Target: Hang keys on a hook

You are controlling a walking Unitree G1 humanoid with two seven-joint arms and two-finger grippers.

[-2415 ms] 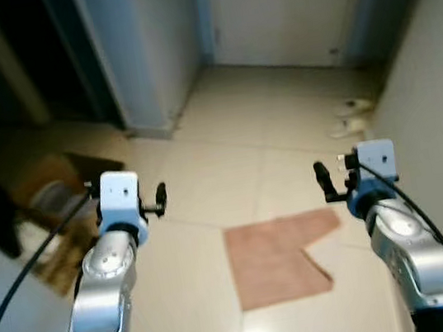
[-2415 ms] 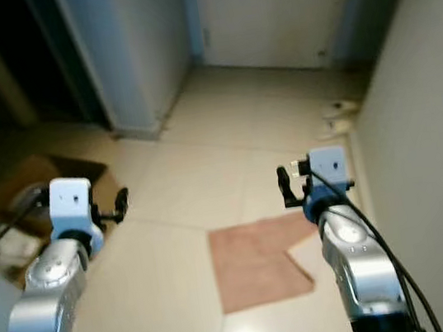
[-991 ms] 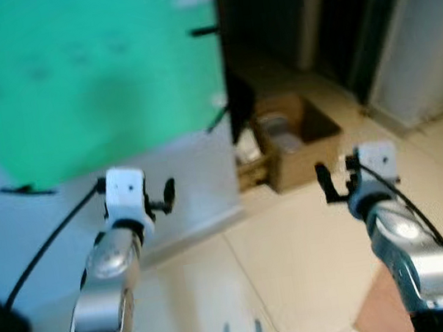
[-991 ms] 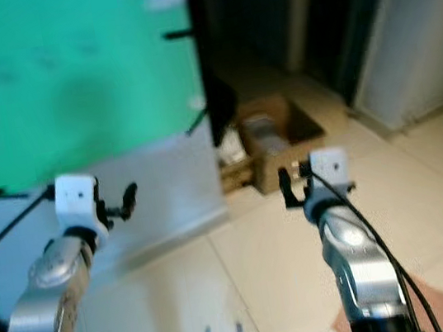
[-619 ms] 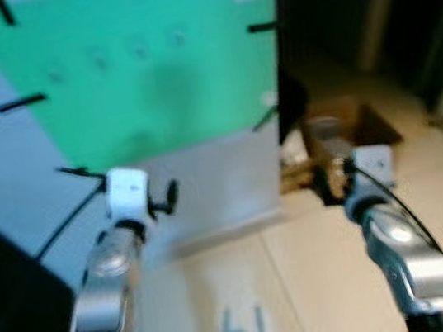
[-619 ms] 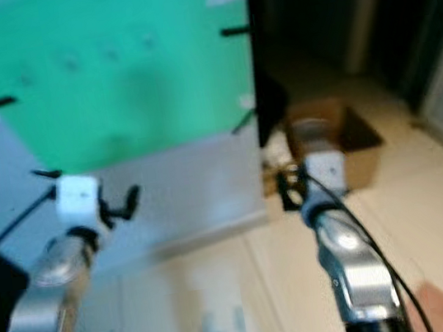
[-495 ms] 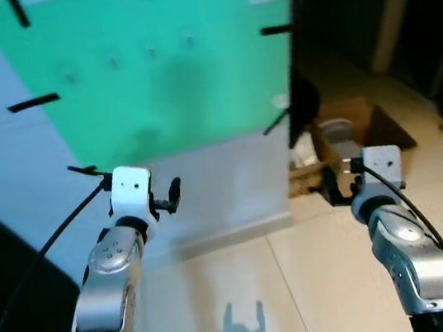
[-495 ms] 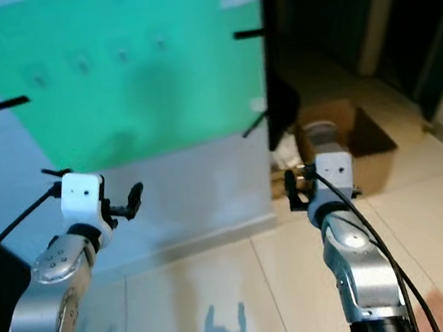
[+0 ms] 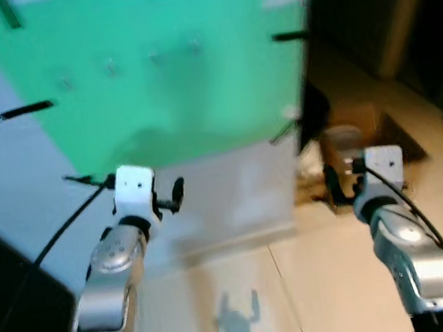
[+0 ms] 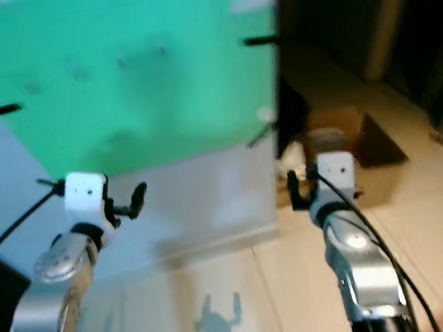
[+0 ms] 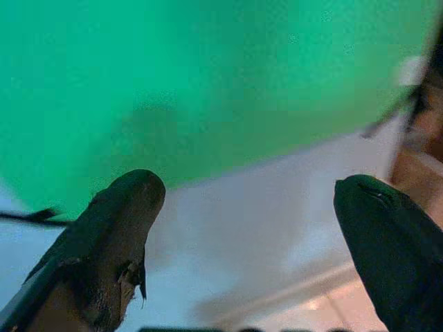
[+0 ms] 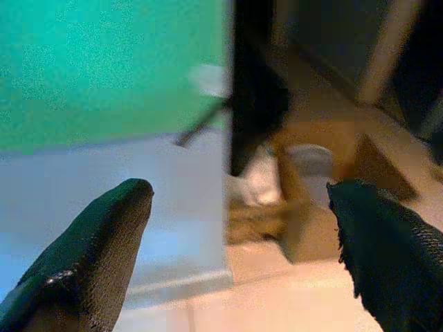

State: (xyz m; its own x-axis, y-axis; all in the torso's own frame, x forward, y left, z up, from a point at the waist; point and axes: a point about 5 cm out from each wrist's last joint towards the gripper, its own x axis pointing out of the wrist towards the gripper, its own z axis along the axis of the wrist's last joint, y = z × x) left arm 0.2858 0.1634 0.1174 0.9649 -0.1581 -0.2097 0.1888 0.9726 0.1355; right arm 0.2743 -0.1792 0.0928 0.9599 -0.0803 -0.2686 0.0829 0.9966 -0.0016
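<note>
A green panel covers the upper wall ahead, and a row of small blurred hooks runs across it. I see no keys. My left gripper is raised in front of the pale wall below the panel, open and holding nothing. In the left wrist view its fingers stand wide apart against the green. My right gripper is held at the same height near the panel's right edge, open and holding nothing. Its fingers frame the wall's corner.
A black bulky object stands at the near left. Black tape strips mark the panel's edges. Right of the wall's corner a cardboard box holding a pale container sits on the tiled floor, with a dark doorway behind.
The camera has swung left, from a hallway floor with a pink mat to the green panel. Both arms keep the same raised pose with open fingers.
</note>
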